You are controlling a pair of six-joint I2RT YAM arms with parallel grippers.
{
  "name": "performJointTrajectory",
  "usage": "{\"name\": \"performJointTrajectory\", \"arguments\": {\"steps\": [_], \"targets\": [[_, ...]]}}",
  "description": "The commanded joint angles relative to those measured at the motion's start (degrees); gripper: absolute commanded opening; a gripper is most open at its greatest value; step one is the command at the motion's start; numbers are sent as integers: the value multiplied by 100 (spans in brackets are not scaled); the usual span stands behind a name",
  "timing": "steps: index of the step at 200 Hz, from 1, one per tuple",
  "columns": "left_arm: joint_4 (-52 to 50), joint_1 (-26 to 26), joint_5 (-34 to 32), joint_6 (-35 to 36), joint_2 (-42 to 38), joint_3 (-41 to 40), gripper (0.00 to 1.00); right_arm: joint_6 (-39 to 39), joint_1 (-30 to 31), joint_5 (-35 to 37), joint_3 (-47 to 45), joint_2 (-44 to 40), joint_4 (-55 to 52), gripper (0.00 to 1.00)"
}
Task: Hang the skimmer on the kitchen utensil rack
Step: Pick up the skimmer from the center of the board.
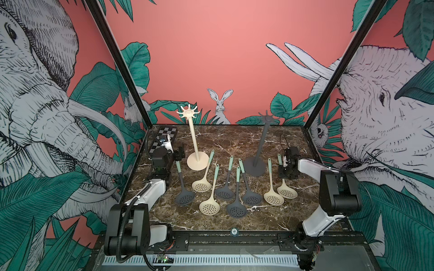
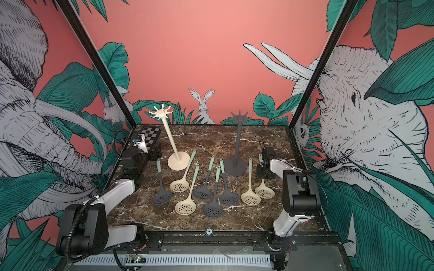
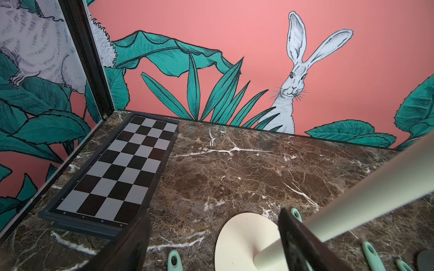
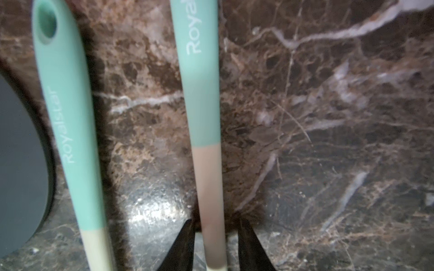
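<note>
Several skimmers with mint handles lie on the marble table, some beige, some dark grey. The rightmost beige skimmer [image 1: 287, 192] [image 2: 264, 192] has my right gripper [image 1: 284, 164] [image 4: 216, 220] low over its handle [image 4: 206, 176]. The jaws straddle the handle with thin gaps on both sides, and are closing. A second beige skimmer [image 4: 68, 117] lies alongside. A beige utensil rack [image 1: 194, 140] [image 3: 244, 234] and a dark grey utensil rack [image 1: 260, 145] stand behind. My left gripper [image 1: 179, 153] [image 3: 212, 213] is open and empty beside the beige rack's base.
A folded chessboard [image 1: 164, 138] [image 3: 122, 169] lies in the back left corner. The grey rack's round base [image 4: 18, 164] sits close to the second beige skimmer. Black frame posts and printed walls close in the table on three sides.
</note>
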Motion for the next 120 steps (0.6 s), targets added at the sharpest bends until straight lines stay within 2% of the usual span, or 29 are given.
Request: {"name": "performJointTrajectory", "arguments": {"steps": [1,16,35,70,89,120], "targets": [[86,-16,28,-55,-84,99,86,73,24,70,143,61,-68,28],[50,-14,1,-33,-126,107,86,66,23,90,205,150,-170,24],[-2,-16,-37,20,-173,99,86,57,20,170,228,185,-254,14],[-76,-15,-92,61,-231,108,86,99,25,351,110,-155,-229,0],[-102,-16,-78,46,-285,116,86,105,21,429,39,-437,-163,0],[-144,-15,-37,14,-404,143,87,82,19,527,8,-1387,-140,0]]}}
